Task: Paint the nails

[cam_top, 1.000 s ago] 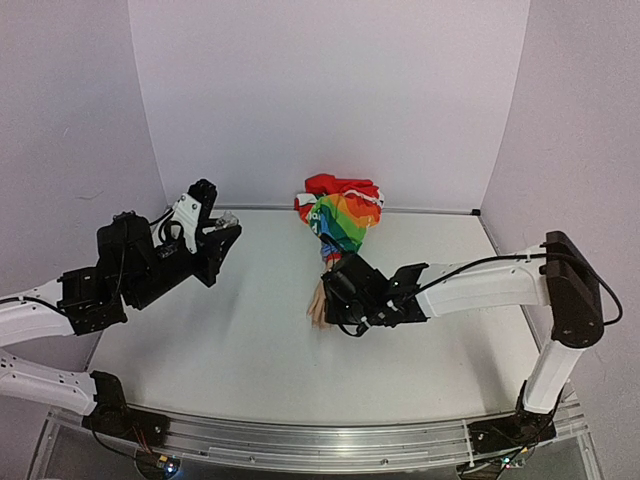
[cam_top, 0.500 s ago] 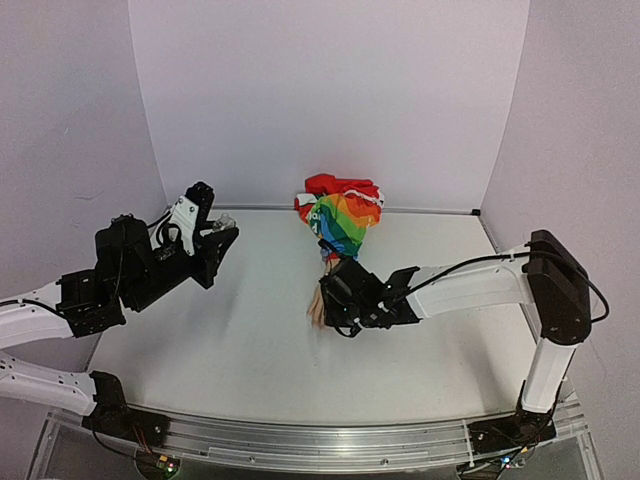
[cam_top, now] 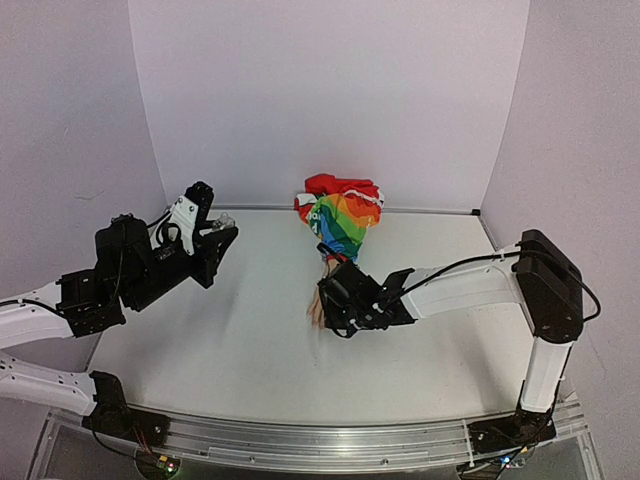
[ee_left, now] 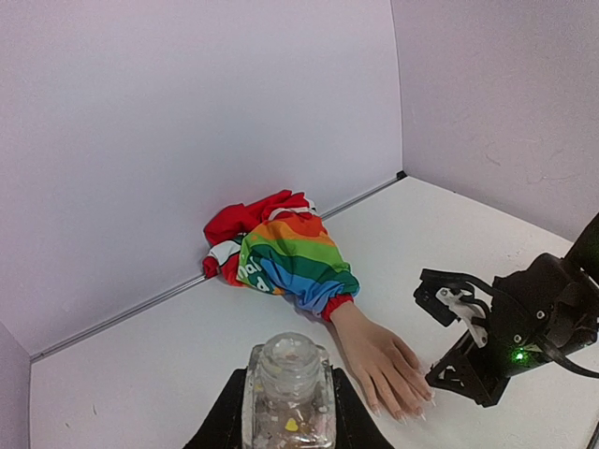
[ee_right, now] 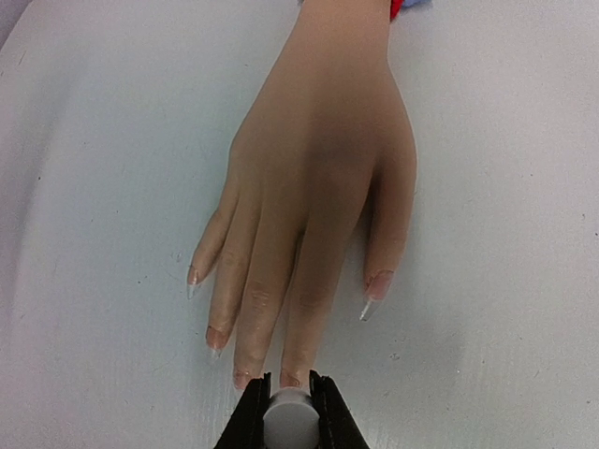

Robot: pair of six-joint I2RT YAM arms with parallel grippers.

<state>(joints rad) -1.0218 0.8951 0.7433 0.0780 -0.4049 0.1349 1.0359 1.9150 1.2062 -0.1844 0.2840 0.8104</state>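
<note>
The pale fake hand [ee_right: 318,178] lies flat, palm down, on the white table, fingers pointing at my right wrist camera. Its nails [ee_right: 217,337] are long and clear, some tinted pinkish at the base. The rainbow-striped sleeve [cam_top: 343,222] is bunched behind it by the back wall. My right gripper [ee_right: 288,412] is shut on a small grey round brush cap [ee_right: 288,423], right at the tip of the index finger; the brush itself is hidden. My left gripper [ee_left: 288,416] is shut on a small clear bottle [ee_left: 288,383], held up at the left, apart from the hand [ee_left: 379,360].
White walls close in the table at the back and both sides. The right arm [cam_top: 470,285] stretches across the table's right half. The sleeve's red end [ee_left: 248,217] lies against the back wall.
My right gripper has crept a little left and down over the hand's fingertips. The left arm and its bottle have hardly moved.
</note>
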